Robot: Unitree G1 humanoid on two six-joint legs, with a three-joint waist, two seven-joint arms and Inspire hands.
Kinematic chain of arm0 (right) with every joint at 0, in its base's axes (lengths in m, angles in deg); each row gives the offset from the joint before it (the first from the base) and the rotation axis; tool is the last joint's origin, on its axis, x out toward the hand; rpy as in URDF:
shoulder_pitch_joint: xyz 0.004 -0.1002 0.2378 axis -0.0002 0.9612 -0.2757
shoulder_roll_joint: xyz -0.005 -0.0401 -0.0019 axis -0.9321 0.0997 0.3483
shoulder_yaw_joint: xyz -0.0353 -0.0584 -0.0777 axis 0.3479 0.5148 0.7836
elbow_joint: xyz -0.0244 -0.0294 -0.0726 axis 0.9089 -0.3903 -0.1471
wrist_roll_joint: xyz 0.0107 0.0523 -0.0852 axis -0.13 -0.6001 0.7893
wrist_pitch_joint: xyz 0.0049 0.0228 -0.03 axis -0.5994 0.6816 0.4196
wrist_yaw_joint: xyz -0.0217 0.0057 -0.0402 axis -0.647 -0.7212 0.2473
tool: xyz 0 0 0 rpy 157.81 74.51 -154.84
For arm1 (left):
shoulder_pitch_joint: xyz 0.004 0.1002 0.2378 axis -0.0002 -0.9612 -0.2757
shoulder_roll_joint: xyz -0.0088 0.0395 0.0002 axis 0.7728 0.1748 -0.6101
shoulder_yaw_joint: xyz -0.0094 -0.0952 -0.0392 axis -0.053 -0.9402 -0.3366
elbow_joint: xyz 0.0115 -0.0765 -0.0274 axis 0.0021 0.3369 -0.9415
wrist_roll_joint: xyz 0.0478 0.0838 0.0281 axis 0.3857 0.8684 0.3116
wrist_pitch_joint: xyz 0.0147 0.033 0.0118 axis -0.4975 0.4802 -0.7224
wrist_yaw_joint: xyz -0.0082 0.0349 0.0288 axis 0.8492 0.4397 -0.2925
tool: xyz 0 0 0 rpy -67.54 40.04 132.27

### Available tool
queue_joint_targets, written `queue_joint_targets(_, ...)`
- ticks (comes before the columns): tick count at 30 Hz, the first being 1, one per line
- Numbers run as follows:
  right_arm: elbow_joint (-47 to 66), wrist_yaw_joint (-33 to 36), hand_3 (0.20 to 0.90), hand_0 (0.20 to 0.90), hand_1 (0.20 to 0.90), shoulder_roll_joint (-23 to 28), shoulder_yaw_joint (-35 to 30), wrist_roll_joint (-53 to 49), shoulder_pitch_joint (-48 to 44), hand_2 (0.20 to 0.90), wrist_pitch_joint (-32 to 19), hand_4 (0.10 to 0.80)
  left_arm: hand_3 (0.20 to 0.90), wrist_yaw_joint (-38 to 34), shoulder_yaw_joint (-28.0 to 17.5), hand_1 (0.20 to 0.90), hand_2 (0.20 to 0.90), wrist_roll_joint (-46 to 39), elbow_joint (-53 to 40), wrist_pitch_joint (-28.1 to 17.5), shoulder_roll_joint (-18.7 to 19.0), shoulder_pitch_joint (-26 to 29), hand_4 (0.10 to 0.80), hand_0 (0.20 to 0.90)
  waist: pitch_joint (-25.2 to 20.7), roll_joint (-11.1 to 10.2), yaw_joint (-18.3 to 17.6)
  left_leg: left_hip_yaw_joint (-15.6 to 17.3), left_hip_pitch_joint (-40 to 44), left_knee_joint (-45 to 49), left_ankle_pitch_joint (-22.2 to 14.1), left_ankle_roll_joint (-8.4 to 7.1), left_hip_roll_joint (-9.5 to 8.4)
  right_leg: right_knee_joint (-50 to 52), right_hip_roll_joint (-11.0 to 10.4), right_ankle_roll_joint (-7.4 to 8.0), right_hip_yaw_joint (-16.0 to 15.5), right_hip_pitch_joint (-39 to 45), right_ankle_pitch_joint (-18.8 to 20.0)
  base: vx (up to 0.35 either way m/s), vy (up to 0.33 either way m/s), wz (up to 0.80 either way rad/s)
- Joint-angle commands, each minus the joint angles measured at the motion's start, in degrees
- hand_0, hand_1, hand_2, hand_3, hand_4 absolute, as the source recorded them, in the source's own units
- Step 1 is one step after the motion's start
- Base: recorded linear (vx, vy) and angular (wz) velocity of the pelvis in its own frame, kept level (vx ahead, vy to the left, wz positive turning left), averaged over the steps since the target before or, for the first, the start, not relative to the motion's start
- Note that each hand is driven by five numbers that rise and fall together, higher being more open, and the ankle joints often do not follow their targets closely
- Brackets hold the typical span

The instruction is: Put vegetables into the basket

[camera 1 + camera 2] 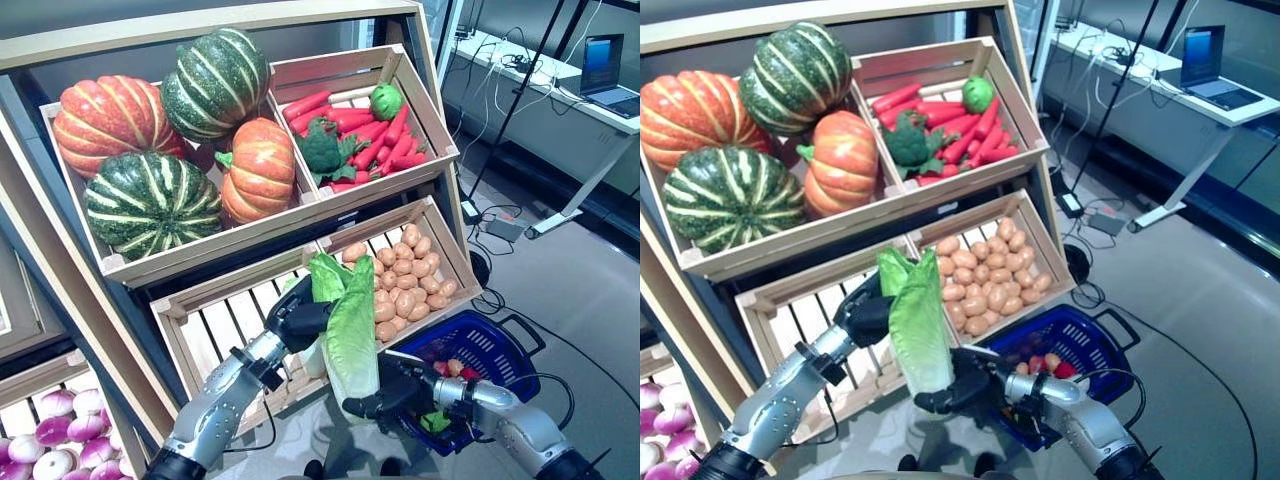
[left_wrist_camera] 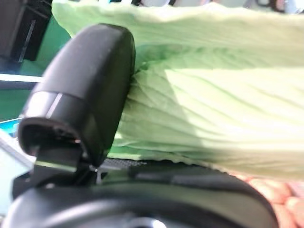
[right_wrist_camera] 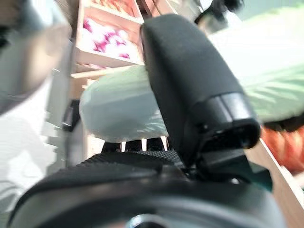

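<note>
A long pale green cabbage (image 1: 350, 325) hangs upright in the air in front of the lower shelf of a wooden stand (image 1: 60, 270), its leafy top up and its whitish base down. Only the left hand holds it. The left hand (image 1: 300, 318) grips it near the upper part from the robot's left side, with its thumb (image 2: 85, 90) pressed against the ribbed leaves. The right hand (image 1: 395, 392) is still open around the pale rounded end, about to close.

Just to the right of the cabbage and lower down, a blue basket (image 1: 500, 345) sits on the floor, with a few red and green items already inside. The right forearm passes over its near rim.

Behind the cabbage, the lower shelf has two crates: a slatted one (image 1: 215, 325) on the left, behind the left hand, and one full of potatoes (image 1: 405, 280) on the right. The upper shelf carries a crate of orange and green striped pumpkins (image 1: 160, 150) and a crate of red carrots (image 1: 365, 130) with a broccoli head (image 1: 322, 148) and a small green round vegetable (image 1: 385, 100). At the lower left, a bin holds purple and white onions (image 1: 55, 440). A desk with a laptop (image 1: 605, 70) stands well apart at the upper right.
</note>
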Motion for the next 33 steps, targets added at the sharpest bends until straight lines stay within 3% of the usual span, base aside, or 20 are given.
queue_joint_targets(1,3.8,-3.0,0.3,0.3,0.3,-0.4,0.9,-3.2,-3.8,0.3,-2.5,0.4,0.3,6.7,2.2,0.3,0.3,-2.6,-7.0,-3.8,-1.7,8.5,0.4,0.3,-3.8,-1.5,1.0,0.2,0.5,0.1,-4.0,-3.1,1.52,0.1,-4.7,4.57,1.0,1.9,0.2,0.0,0.0,0.0)
queue_joint_targets(15,4.5,-2.5,0.3,0.3,0.3,1.1,0.7,-4.4,-3.1,0.3,-2.4,0.4,0.3,6.1,2.6,0.3,0.3,0.3,-7.4,-5.5,0.7,8.1,0.4,0.3,-3.7,-1.2,0.9,0.2,0.5,0.1,-3.9,-2.94,1.54,0.1,-4.7,4.61,1.1,2.0,0.2,0.0,0.0,0.0)
queue_joint_targets(16,4.5,-2.3,0.3,0.3,0.3,1.0,0.5,-4.6,-3.1,0.3,-2.3,0.4,0.413,6.1,2.5,0.413,0.413,0.7,-7.6,-5.5,0.8,8.0,0.475,0.413,-3.7,-1.2,1.0,0.2,0.5,0.1,-3.9,-2.92,1.54,0.1,-4.7,4.62,1.0,2.0,0.2,0.0,0.0,0.0)
queue_joint_targets(17,4.5,-2.1,0.3,0.3,0.3,1.1,0.4,-4.8,-3.0,0.3,-2.3,0.4,0.589,6.3,2.5,0.589,0.589,1.1,-7.7,-5.5,1.0,8.0,0.593,0.589,-3.7,-1.2,1.0,0.2,0.5,0.1,-3.9,-2.91,1.56,0.1,-4.7,4.61,1.0,1.9,0.2,0.0,0.0,0.0)
queue_joint_targets(18,4.7,-1.9,0.3,0.3,0.3,1.0,0.4,-4.8,-3.0,0.3,-2.2,0.4,0.9,6.2,2.5,0.9,0.9,1.2,-7.9,-5.5,1.2,7.9,0.8,0.9,-3.7,-1.2,0.9,0.1,0.4,0.1,-3.8,-2.94,1.54,0.1,-4.7,4.6,1.1,1.9,0.2,0.0,0.0,0.0)
queue_joint_targets(33,5.5,3.3,0.3,0.3,0.3,-1.0,-6.0,-8.7,0.9,0.3,-5.6,0.4,0.9,1.7,-3.2,0.9,0.9,-4.2,-7.1,-2.3,-0.7,3.4,0.8,0.9,-3.1,-1.1,0.8,-0.3,0.0,0.1,-3.6,-2.99,1.66,0.1,-4.4,4.42,0.7,1.6,0.2,0.0,0.0,0.0)
